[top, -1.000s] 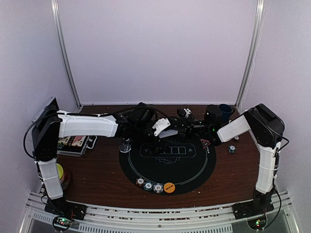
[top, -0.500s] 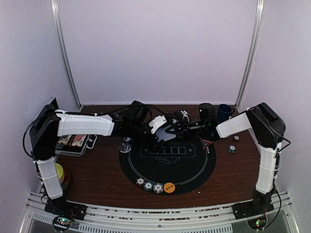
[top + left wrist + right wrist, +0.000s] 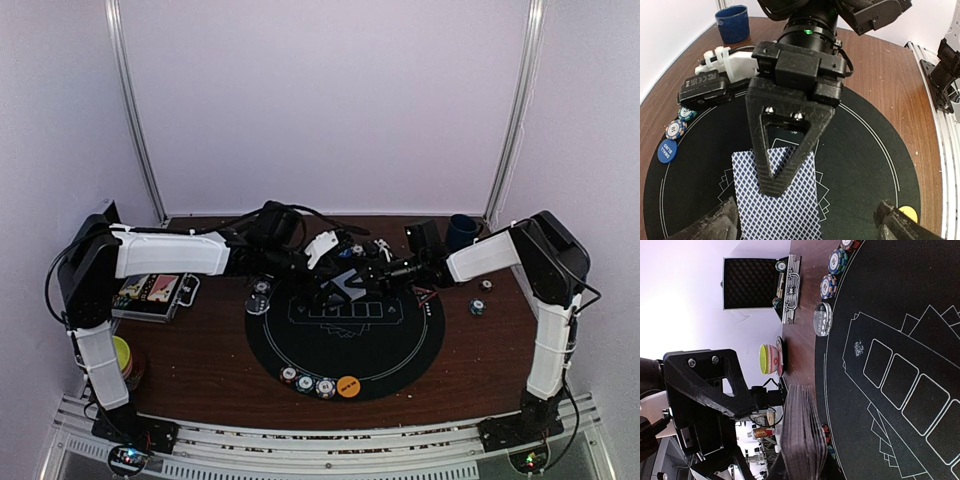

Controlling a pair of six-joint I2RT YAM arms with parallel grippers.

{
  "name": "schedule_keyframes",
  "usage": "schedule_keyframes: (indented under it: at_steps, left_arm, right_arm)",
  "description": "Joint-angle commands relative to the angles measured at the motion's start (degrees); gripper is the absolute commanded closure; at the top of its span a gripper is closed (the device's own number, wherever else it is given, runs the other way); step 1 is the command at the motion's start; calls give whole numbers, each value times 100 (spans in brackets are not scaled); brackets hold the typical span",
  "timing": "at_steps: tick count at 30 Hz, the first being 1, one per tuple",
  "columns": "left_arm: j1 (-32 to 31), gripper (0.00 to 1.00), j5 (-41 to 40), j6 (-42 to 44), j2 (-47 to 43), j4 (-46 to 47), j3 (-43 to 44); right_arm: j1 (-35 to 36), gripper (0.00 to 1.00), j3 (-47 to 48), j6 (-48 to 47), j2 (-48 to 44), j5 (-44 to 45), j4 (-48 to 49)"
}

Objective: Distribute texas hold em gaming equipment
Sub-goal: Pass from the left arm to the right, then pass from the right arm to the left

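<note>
A deck of blue-diamond-backed playing cards hangs over the black round mat, and my right gripper is shut on it; edge-on, the deck fills the bottom of the right wrist view. My left gripper is open, its fingertips standing either side of the deck without touching it. The two grippers meet over the far half of the mat. Three striped chips and an orange button lie at the mat's near edge. A blue button and two chips lie at its far edge.
An open metal case lies at the table's left, with a yellow-green bowl nearer the front. A dark blue cup stands at the back right. Loose chips lie right of the mat, and a clear round button at its left edge.
My right gripper has carried the deck slightly toward the front, over the mat. My left gripper has drawn back a little from the deck.
</note>
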Motion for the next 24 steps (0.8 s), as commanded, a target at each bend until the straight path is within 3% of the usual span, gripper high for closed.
schedule_keyframes:
  at_steps: [1,24]
  left_arm:
    - [-1,2,241,15,77,172,100]
    - [-8,2,-551,-151,223,204,118]
  right_arm:
    - [48,100,86,63,-402,55,152]
    - [305,100,60,113,-637,110,72]
